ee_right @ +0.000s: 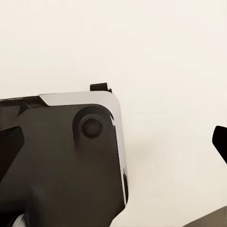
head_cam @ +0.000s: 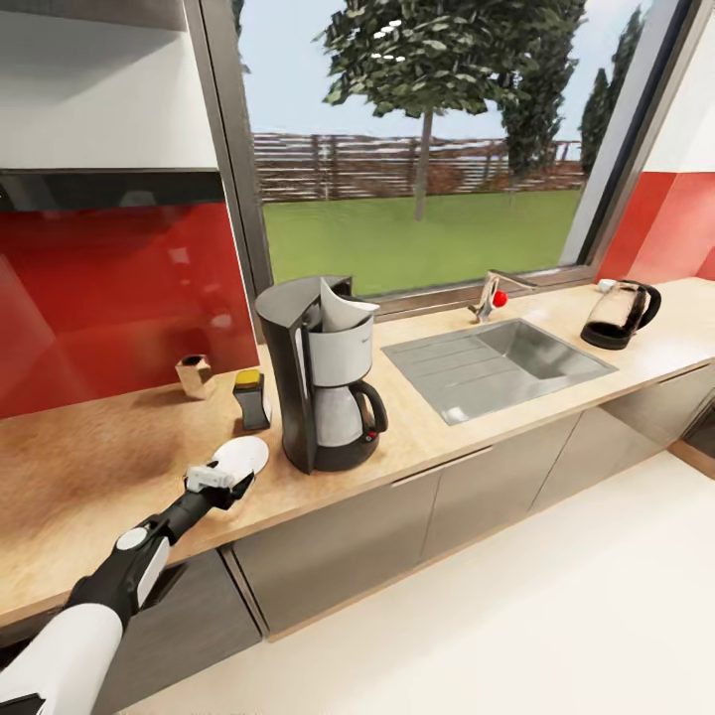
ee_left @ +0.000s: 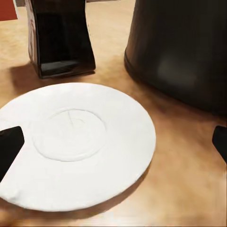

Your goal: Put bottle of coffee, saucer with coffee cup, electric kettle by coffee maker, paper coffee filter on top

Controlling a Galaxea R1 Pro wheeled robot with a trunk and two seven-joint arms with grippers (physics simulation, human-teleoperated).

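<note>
The coffee maker [head_cam: 323, 382] stands on the kitchen countertop [head_cam: 89, 477] with a white paper coffee filter [head_cam: 345, 310] in its open top. The bottle of coffee [head_cam: 252, 397] stands just left of it. The white saucer [head_cam: 248, 455] lies flat in front of the bottle. My left gripper [head_cam: 233, 484] hovers open at the saucer's near edge, holding nothing. In the left wrist view the saucer [ee_left: 75, 142] lies between the spread fingertips [ee_left: 8, 149], with the bottle [ee_left: 61, 38] and the coffee maker's base [ee_left: 184, 52] behind. The electric kettle [head_cam: 621, 313] stands far right. My right gripper [ee_right: 113, 146] is open. The coffee cup and kitchen shelf are out of view.
A steel sink [head_cam: 497, 362] with a faucet [head_cam: 487, 296] sits between the coffee maker and the kettle. A small tan container [head_cam: 196, 375] stands by the red backsplash. The right wrist view looks down on the robot's black base [ee_right: 61, 161] and pale floor [ee_right: 165, 56].
</note>
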